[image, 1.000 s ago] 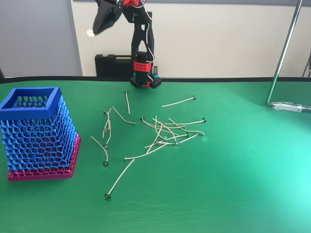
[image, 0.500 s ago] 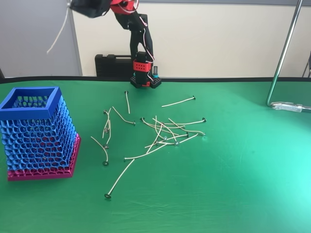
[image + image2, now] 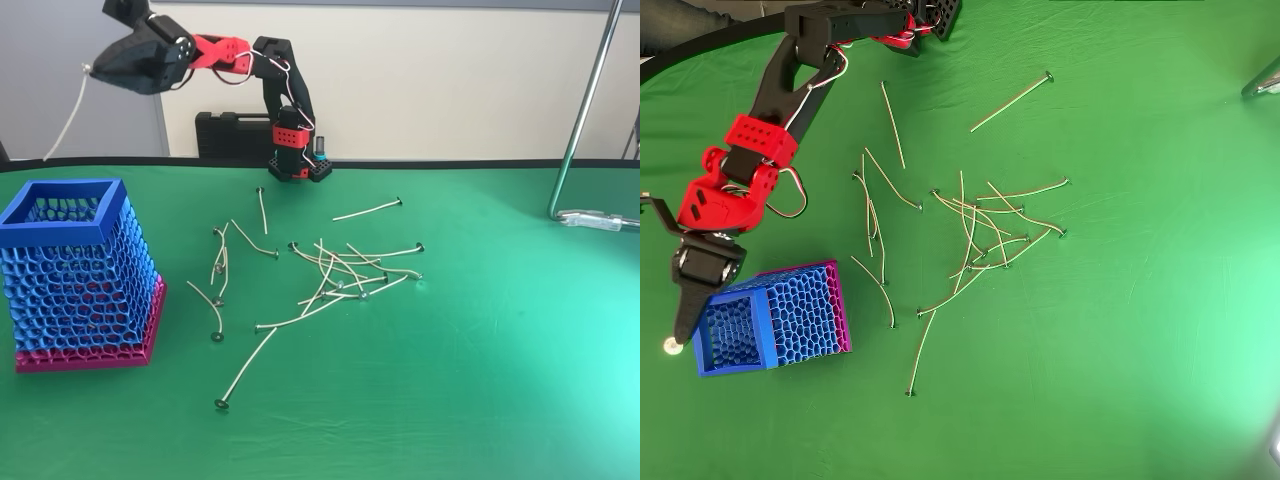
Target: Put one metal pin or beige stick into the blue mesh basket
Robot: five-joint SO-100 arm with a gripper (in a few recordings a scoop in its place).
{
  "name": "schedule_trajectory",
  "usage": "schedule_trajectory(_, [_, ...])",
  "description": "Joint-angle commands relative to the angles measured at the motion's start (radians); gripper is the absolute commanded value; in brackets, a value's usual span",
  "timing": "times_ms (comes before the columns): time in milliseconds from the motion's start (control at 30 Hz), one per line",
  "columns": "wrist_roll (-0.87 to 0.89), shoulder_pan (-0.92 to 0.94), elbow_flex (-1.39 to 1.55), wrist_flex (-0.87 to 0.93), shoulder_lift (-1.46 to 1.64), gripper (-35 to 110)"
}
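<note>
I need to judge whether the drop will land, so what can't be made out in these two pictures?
- Pin: in the overhead view only its round head by the basket shows; the shaft is too thin to trace.
- End effector: its finger contact on the pin is too small to see.
- Basket inside: mesh hides any contents in the fixed view.

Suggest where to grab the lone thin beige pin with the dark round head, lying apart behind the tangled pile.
Grip the lone beige pin at mid-shaft, coming straight down from above with the jaws set across its length. It lies flat on the green cloth, is nearly straight, and nothing crosses or touches it, unlike the tangled pile. Avoid the dark head end, which is small and would probably slip.
</note>
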Motion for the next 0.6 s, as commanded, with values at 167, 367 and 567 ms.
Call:
schedule_trajectory(167, [0.115,0.014,0.140,-0.080,0.025,0])
schedule_trajectory(367, [0.206,0.032,0.258,-0.135,0.058,0])
schedule_trajectory(567, [0.227,0.058,0.331,-0.179,0.086,0])
